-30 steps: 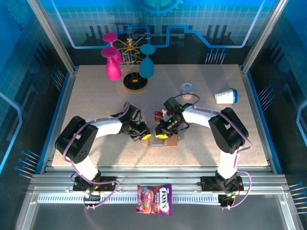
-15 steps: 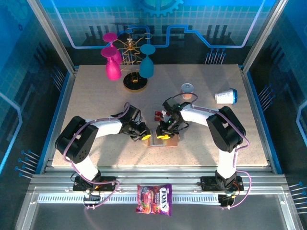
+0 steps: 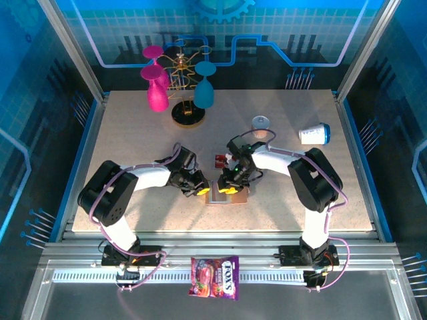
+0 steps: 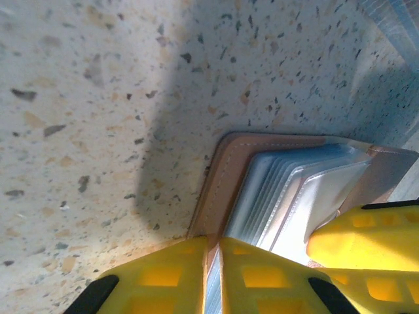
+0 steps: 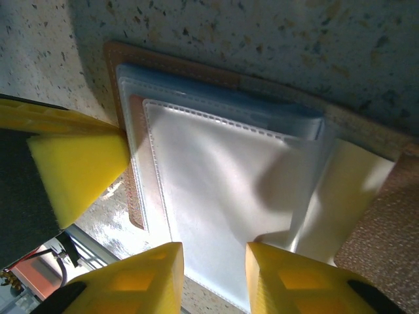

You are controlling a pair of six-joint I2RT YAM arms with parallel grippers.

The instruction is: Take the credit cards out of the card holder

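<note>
The tan-brown card holder (image 3: 227,195) lies open on the table between my two grippers. My left gripper (image 4: 215,245) is shut on the edge of its tan cover (image 4: 219,176), with the grey-blue pockets fanned beside it. My right gripper (image 5: 215,252) is open over a clear plastic sleeve (image 5: 222,176), a fingertip on either side and nothing pinched between them. The left gripper's yellow finger (image 5: 75,167) shows at the holder's edge in the right wrist view. A red credit card with dark bands (image 3: 220,161) lies on the table just beyond the holder.
A rack with pink and teal glasses (image 3: 180,87) stands at the back. A small clear cup (image 3: 260,124) and a white paper cup on its side (image 3: 313,134) lie at the right rear. A purple-red candy bag (image 3: 215,277) rests on the front rail.
My right gripper has shifted slightly toward the holder's near side and its jaws have spread a little. The left gripper has kept its hold and not moved.
</note>
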